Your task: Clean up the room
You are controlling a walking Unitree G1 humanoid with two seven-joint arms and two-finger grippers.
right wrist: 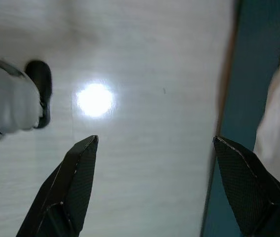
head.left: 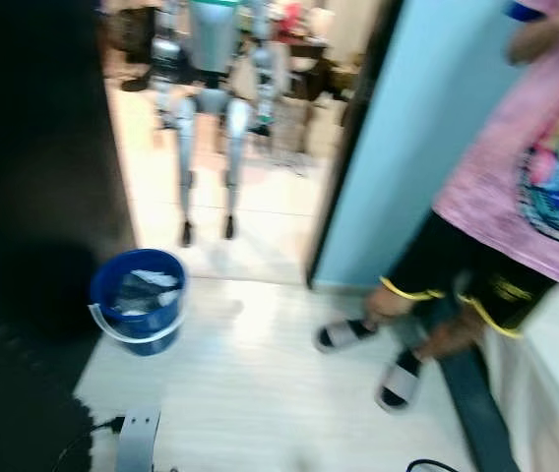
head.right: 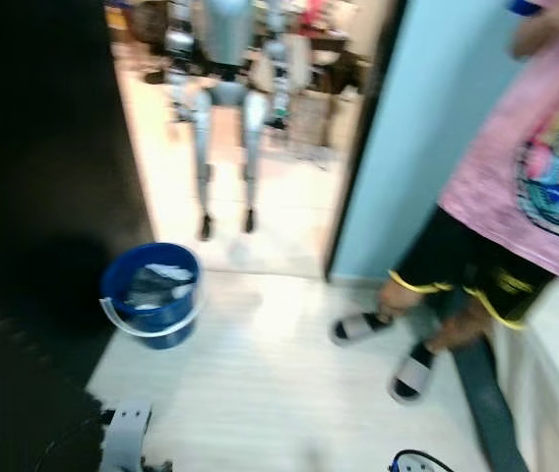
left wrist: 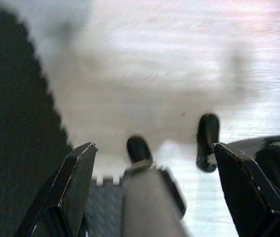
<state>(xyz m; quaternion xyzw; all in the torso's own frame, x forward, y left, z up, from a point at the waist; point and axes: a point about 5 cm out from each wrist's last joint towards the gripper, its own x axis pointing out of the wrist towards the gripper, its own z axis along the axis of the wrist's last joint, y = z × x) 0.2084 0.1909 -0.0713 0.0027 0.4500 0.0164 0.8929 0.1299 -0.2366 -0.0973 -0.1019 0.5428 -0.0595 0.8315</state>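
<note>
Robot is walking toward blue bucket (head.left: 139, 298), both grippers (left wrist: 152, 163) (right wrist: 155, 158) spread, empty, hanging over floor; should steer clear of person's sandals (head.left: 370, 354).

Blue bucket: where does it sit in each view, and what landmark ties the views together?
Left eye view: blue bucket on the pale floor, lower left, beside the dark wall.
Right eye view: blue bucket, same spot, slightly further right.
Left wrist view: not in it.
Right wrist view: not in it.
Shared landmark: the person's grey sandals in both eye views.
</note>
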